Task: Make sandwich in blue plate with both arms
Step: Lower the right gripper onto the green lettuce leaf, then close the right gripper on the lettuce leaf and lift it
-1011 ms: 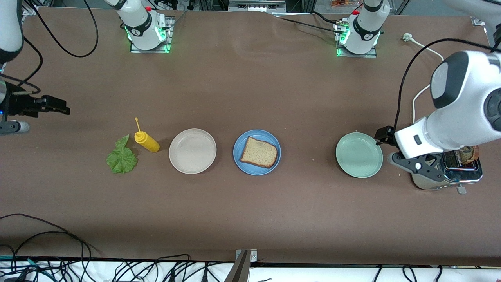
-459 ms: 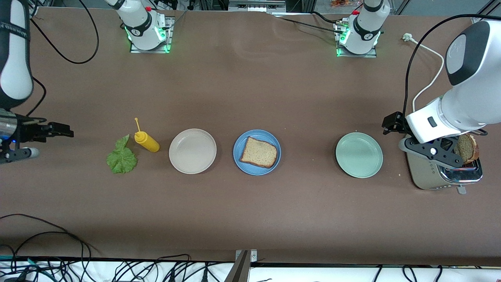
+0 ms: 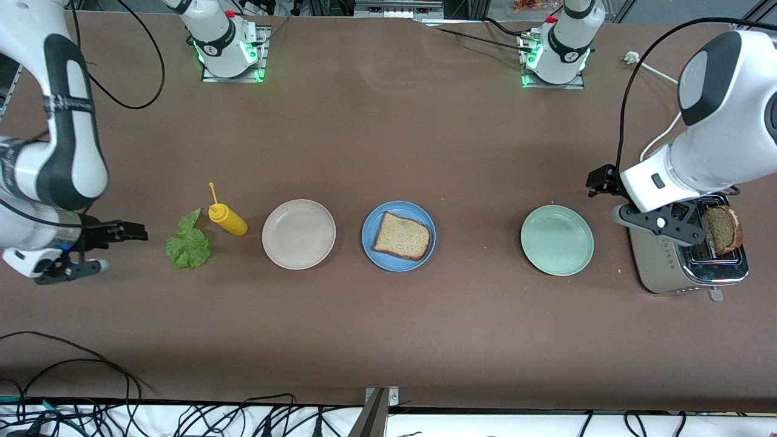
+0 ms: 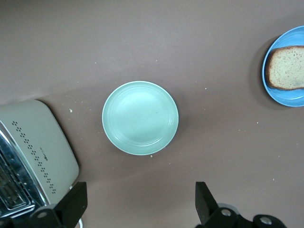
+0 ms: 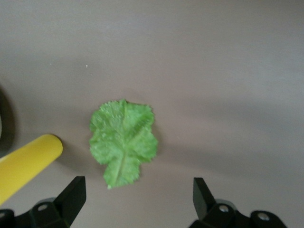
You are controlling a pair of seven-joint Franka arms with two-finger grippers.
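Since a second ago the right gripper [image 3: 100, 249] has come down toward the lettuce leaf [image 3: 189, 246] and now hangs well above the table, short of it, at the right arm's end of the table, fingers spread wide with nothing in them. Meanwhile the left gripper [image 3: 683, 224] has shifted up over the toaster [image 3: 689, 270], jaws also wide open and empty, well above the level of a bread slice [image 3: 721, 229] poking out of the slot. One slice of bread [image 3: 402, 236] lies on the blue plate [image 3: 370, 243] mid-table, well apart from both grippers, between the beige plate [image 3: 298, 233] and the green plate [image 3: 556, 240]. A mustard bottle [image 3: 227, 219] lies beside the lettuce.
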